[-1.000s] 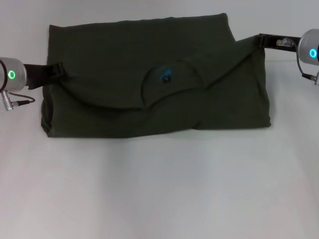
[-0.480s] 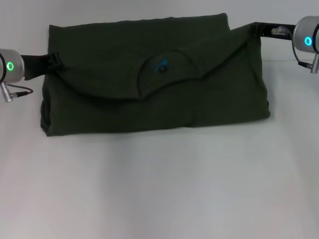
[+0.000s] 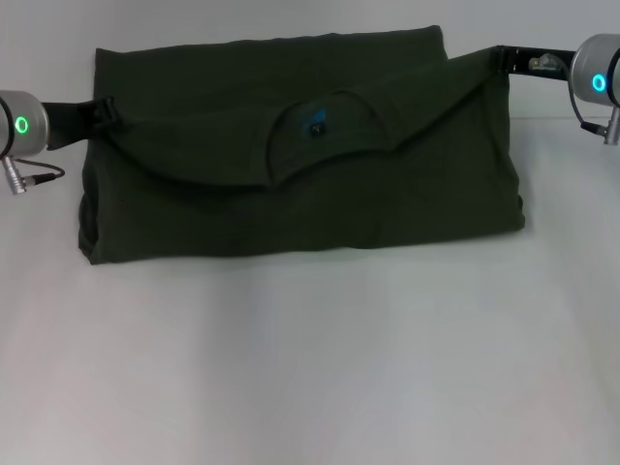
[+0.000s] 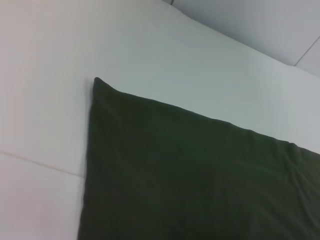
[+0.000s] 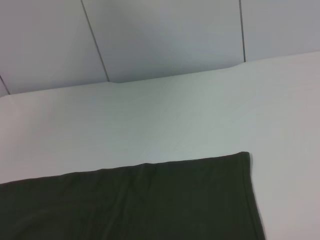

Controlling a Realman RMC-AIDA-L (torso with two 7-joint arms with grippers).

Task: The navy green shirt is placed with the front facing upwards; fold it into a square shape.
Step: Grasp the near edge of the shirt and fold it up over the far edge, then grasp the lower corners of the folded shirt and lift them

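— Garment position?
— The navy green shirt point(image 3: 300, 165) lies folded in a wide band across the far half of the white counter point(image 3: 310, 368), neck opening up, a black neck label point(image 3: 317, 127) inside it.

— Any legible writing?
— None; the label print is too small to read.

— Tools?
— Left tool point(image 3: 105, 114) pinches the shirt's left edge; right tool point(image 3: 502, 60) pinches the raised far right corner — fabric pulled taut between them.

A plain white worktop point(image 3: 310, 368) carries the navy green shirt point(image 3: 300, 194), folded into a wide band across its far half.
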